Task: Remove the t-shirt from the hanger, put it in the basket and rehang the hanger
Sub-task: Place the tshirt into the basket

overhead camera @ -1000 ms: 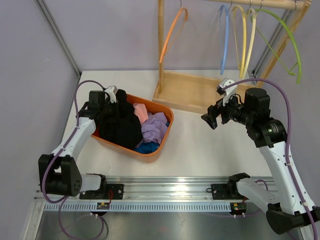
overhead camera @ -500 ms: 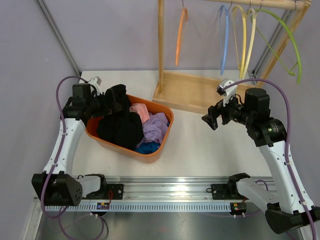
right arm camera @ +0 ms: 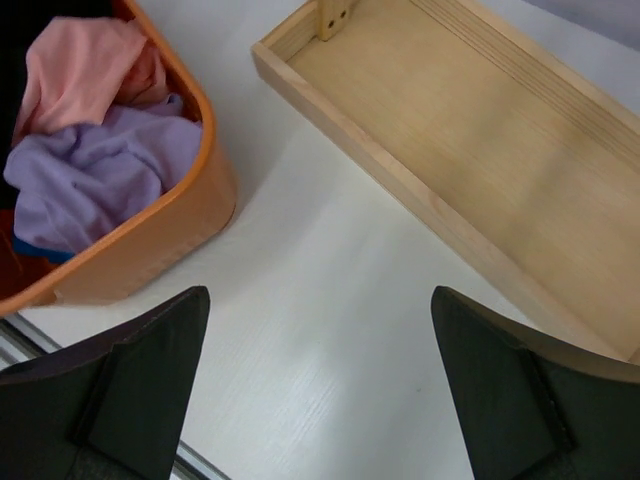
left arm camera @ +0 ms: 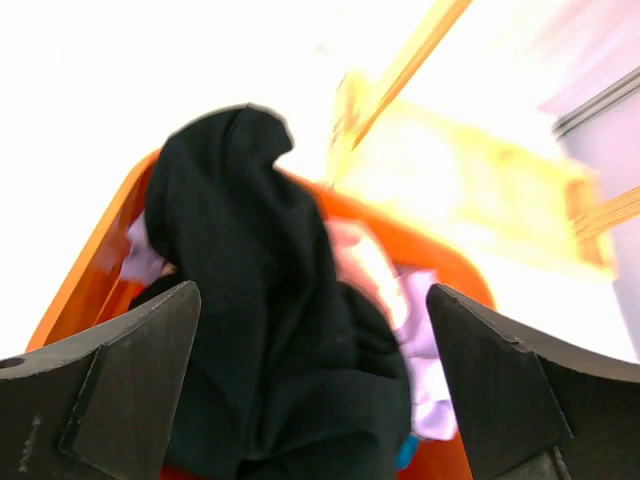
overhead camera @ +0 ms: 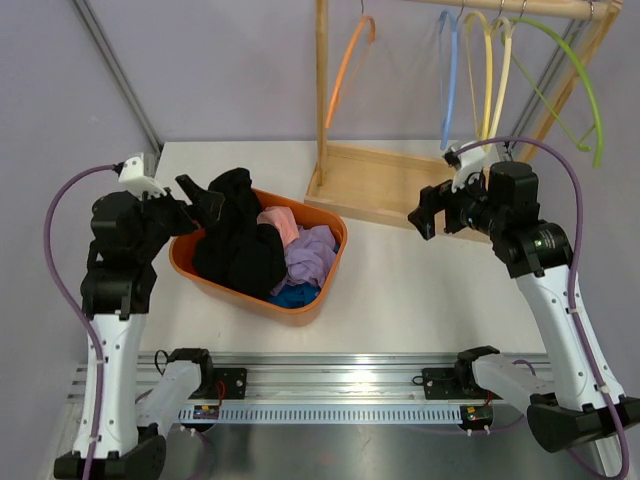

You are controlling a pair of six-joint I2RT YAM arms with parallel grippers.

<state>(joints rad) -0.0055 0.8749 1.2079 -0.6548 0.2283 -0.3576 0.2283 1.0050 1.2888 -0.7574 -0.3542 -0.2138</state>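
The black t-shirt [overhead camera: 240, 245] lies heaped in the orange basket [overhead camera: 325, 275], with one fold standing up at its left end. It takes up the middle of the left wrist view [left arm camera: 260, 330]. My left gripper [overhead camera: 200, 200] hangs open just left of that fold, with nothing between its fingers [left arm camera: 130, 380]. The orange hanger [overhead camera: 350, 65] hangs bare on the wooden rack. My right gripper [overhead camera: 420, 215] stands open over the white table, between the basket and the rack's base, and holds nothing [right arm camera: 320, 300].
The basket [right arm camera: 150, 240] also holds pink, lilac and blue clothes [overhead camera: 305, 250]. Blue, yellow, cream and green hangers [overhead camera: 490, 70] hang bare at the right of the rack. The rack's wooden base tray [right arm camera: 450, 150] lies behind my right gripper.
My left gripper opened, let go of the black t-shirt and drew back left and up. The orange hanger swung. My right gripper moved slightly toward the rack.
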